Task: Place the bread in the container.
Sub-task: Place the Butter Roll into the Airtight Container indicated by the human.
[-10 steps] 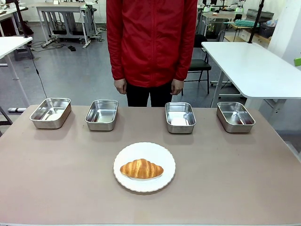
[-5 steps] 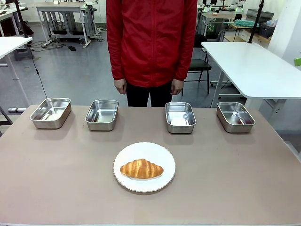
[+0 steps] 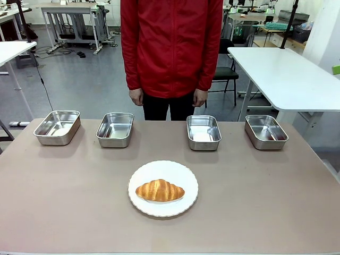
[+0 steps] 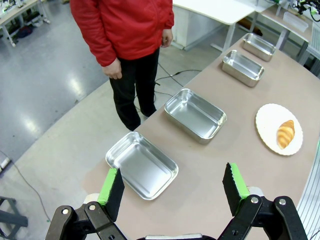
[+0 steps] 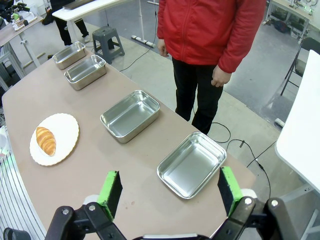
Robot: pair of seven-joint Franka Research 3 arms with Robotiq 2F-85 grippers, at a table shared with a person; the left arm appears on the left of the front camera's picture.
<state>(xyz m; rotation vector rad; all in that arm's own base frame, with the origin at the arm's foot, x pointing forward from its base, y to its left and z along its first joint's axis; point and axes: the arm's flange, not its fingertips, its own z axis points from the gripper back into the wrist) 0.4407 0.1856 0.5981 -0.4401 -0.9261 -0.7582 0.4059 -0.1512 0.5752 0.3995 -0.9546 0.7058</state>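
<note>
**Bread on the plate, both grippers spread and well away**

The bread [image 3: 160,190] is seen lying on the white plate [image 3: 164,169], its long axis set side to side, parallel to the row of four steel pans [image 3: 203,146] beyond the plate. The left gripper [image 4: 172,170] and right gripper [image 5: 169,172] are held high, fingers wide apart with nothing between them, one well off to each side of the plate. Neither can be judged nearer. Nothing is found changed from the earlier frames.
</note>
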